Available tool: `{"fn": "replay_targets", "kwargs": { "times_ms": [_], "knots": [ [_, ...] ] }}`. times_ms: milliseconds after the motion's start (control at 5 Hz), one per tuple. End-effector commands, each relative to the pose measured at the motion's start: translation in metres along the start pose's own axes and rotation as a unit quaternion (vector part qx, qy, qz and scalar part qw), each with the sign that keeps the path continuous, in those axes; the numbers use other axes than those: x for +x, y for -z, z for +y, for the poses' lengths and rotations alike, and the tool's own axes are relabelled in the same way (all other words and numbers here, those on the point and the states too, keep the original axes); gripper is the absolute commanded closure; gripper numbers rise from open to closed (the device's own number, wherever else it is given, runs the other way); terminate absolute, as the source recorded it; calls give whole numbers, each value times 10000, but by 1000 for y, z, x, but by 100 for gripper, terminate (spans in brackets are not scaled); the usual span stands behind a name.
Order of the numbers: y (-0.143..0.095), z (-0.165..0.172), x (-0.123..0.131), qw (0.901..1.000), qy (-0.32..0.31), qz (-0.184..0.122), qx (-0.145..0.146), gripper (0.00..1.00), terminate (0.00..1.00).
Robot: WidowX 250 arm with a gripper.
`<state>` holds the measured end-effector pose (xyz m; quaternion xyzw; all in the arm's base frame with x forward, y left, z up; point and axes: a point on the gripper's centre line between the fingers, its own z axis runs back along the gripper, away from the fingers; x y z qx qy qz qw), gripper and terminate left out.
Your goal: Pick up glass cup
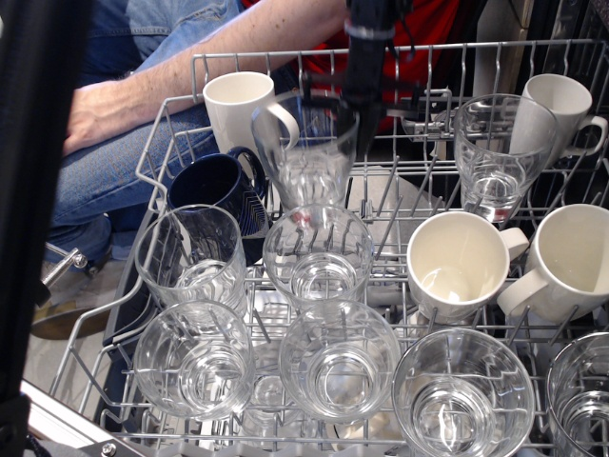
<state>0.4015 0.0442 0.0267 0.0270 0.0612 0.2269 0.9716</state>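
A clear glass cup [306, 152] hangs above the wire dish rack [171, 133], lifted clear of its slot at the back middle. My gripper [354, 107] comes down from the top of the view and is shut on the cup's far right rim. Several other clear glass cups stand in the rack, among them one just below the lifted cup [318, 252], one at the left [190, 257] and one at the back right [495, 152]. The fingertips are partly hidden behind the glass.
A white mug [240, 109] and a dark blue mug [214, 190] stand left of the lifted cup. More white mugs sit at the right [461, 267] [571, 257] [561, 105]. A person's arm [190, 76] rests behind the rack. A black post [29, 190] crosses the left edge.
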Motion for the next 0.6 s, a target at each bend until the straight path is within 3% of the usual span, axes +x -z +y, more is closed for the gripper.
{"fn": "replay_targets", "kwargs": {
  "times_ms": [0,200,400],
  "knots": [
    [-94,10,6,9985,156,-518,-42,100,0],
    [-94,5,13,9972,46,-741,-97,100,0],
    [-95,3,19,9965,31,-836,-69,100,100]
  ]
}}
